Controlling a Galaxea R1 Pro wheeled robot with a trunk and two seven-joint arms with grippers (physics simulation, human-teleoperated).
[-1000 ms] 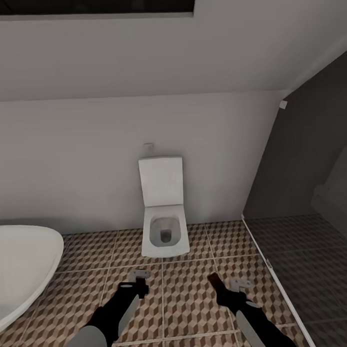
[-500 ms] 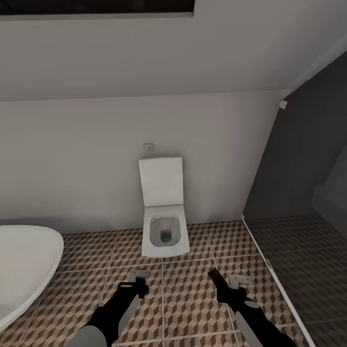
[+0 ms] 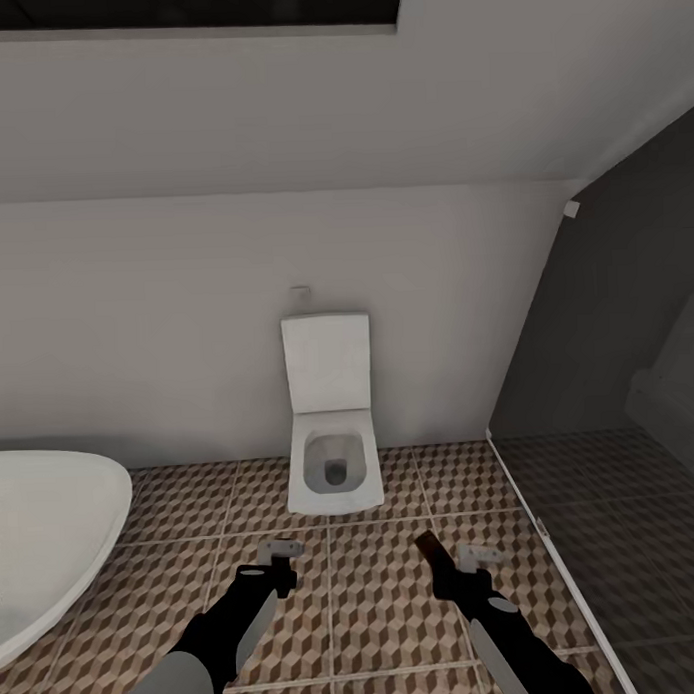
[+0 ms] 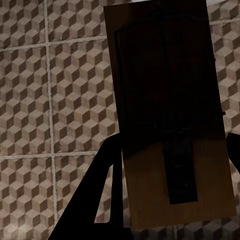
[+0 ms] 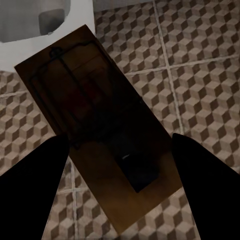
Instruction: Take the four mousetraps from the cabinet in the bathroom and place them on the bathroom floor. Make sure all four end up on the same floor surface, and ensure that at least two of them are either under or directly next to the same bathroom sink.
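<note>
In the head view, both arms reach low over the bathroom floor (image 3: 386,596) before a white toilet (image 3: 334,458), a bathtub (image 3: 48,538) at the left. The left wrist view shows the left pincer (image 4: 170,165) gripping a mousetrap (image 4: 170,115) above the tiles. The right wrist view shows the right pincer (image 5: 120,165) clamped on another mousetrap (image 5: 100,130) near the toilet's bowl.

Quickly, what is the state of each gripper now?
Left gripper: shut on a mousetrap.
Right gripper: shut on another mousetrap.
</note>
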